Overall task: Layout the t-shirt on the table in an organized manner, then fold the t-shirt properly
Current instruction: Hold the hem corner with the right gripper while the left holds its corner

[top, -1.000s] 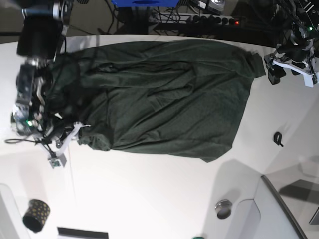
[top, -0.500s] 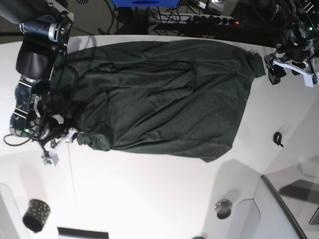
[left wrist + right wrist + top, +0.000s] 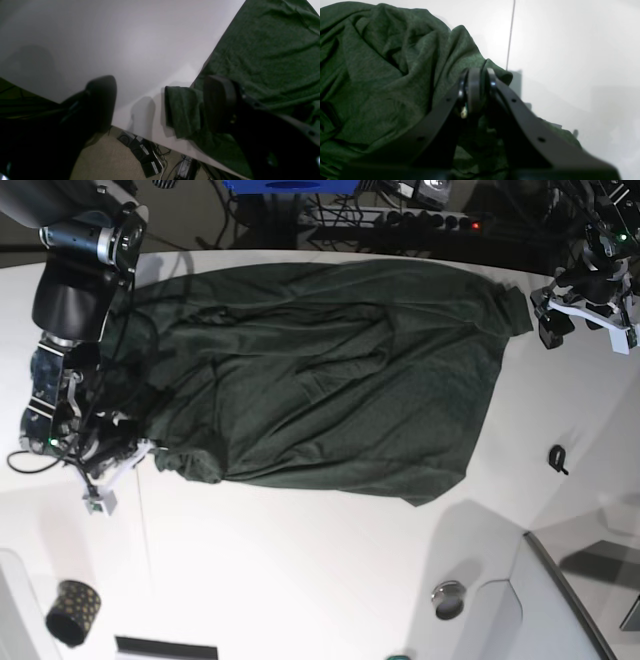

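Dark green t-shirt (image 3: 320, 370) lies spread but wrinkled across the far half of the white table (image 3: 300, 580), one edge bunched at its left end, a small folded tab at the right corner. Right pincer (image 3: 476, 85) sits at that bunched left edge, jaws pressed together with a fold of the fabric pinched between them, so it is grasping the t-shirt; probably to tug that side flat for layout. Left pincer (image 3: 160, 102) hangs at the table's right far edge, jaws spread wide and gripping nothing, one pad just beside the shirt's corner tab, likely lined up to take that corner next. Cloth is soft, will drag and crease if pulled from one side only. Layout step, folding not begun.
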### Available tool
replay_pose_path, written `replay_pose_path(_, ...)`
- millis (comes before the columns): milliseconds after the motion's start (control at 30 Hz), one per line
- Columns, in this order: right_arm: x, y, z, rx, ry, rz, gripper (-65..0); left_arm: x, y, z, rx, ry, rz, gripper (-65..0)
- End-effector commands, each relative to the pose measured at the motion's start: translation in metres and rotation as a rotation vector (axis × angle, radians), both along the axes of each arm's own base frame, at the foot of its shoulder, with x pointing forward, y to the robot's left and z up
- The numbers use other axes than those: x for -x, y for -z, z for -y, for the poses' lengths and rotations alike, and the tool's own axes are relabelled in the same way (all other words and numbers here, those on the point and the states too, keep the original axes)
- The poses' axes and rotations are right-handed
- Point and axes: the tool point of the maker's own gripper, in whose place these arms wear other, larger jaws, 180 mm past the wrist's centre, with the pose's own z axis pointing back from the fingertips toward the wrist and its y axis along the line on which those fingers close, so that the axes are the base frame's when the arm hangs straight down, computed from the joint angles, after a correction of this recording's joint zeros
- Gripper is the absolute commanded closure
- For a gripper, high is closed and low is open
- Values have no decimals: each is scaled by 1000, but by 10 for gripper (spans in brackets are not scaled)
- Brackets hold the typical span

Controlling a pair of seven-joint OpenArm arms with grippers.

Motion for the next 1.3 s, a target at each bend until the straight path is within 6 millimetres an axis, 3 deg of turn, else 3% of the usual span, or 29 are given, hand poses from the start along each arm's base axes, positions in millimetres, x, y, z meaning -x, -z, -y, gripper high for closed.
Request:
replay_pose_path(0,-17,-18,4,6,0,61,-9,-5,-10,-5,-22,1,35,-515)
replay_pose_path(233,-19,-21,4,5,1,71,-8,-5,-10,-5,-22,1,35,-515)
replay_pose_path(567,-38,-97,22,116,6,235,-8,-4,-11,-6,-23,-2,35,-515)
replay_pose_path(867,-42,-145,30,181,14,334,-8,-5,-10,-5,-22,1,35,-515)
replay_pose_path(1000,-42,-145,31,183,14,332,-12,-5,-10,-5,-22,1,35,-515)
replay_pose_path(1100,-39,-117,28,145,17,259,-39,-5,-10,-5,-22,1,35,-515)
replay_pose_path(1267,-42,-57,17,26,23,111,-275,-5,-10,-5,-22,1,35,-515)
